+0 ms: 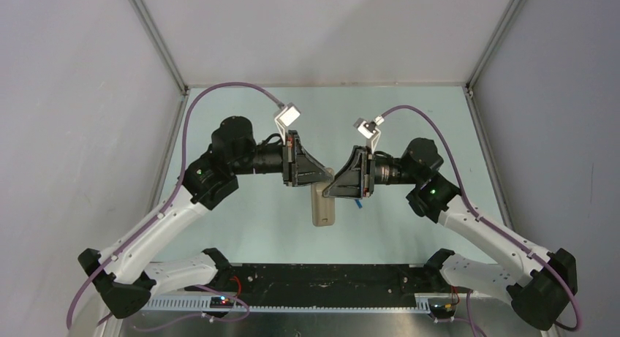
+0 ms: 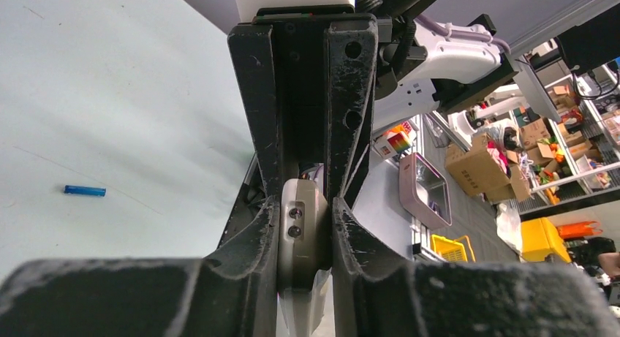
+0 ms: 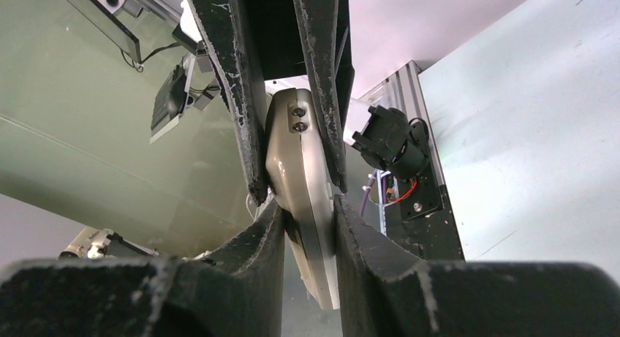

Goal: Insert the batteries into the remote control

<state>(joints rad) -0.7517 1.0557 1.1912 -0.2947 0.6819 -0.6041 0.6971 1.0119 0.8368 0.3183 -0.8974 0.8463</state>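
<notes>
Our left gripper point(image 2: 305, 213) and right gripper point(image 3: 307, 205) both pinch the remote point(image 1: 322, 211) between them; a blue battery point(image 2: 84, 191) lies off to one side on the table point(image 2: 110, 96).

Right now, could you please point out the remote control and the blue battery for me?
remote control point(image 1: 324, 211), top view, on the lower part of its plain beige back.
blue battery point(image 2: 85, 191), left wrist view, on the middle of the cylinder.
</notes>
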